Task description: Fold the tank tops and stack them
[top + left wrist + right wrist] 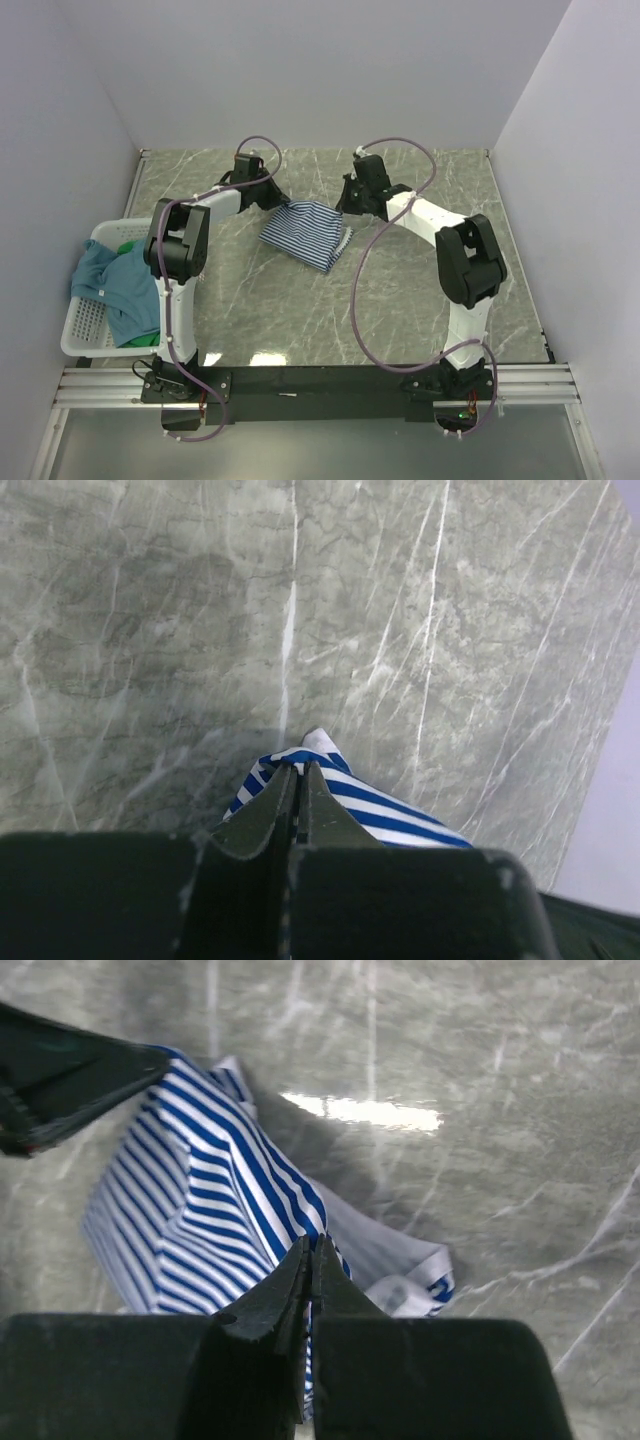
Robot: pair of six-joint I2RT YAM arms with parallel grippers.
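Striped tank top (305, 235), clenched at two corners by the left pincer (300, 780) and right pincer (310, 1255), seems mid-fold and next needs laying evenly onto the worktop (400, 300).

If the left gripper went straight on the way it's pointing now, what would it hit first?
The left gripper is shut on the striped tank top, so that fabric comes first. Beyond it, most likely the bare marble table, though depth is hard to judge.

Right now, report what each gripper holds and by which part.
Both hold the striped tank top: the left gripper pinches one corner, the right gripper a fold at the opposite side.
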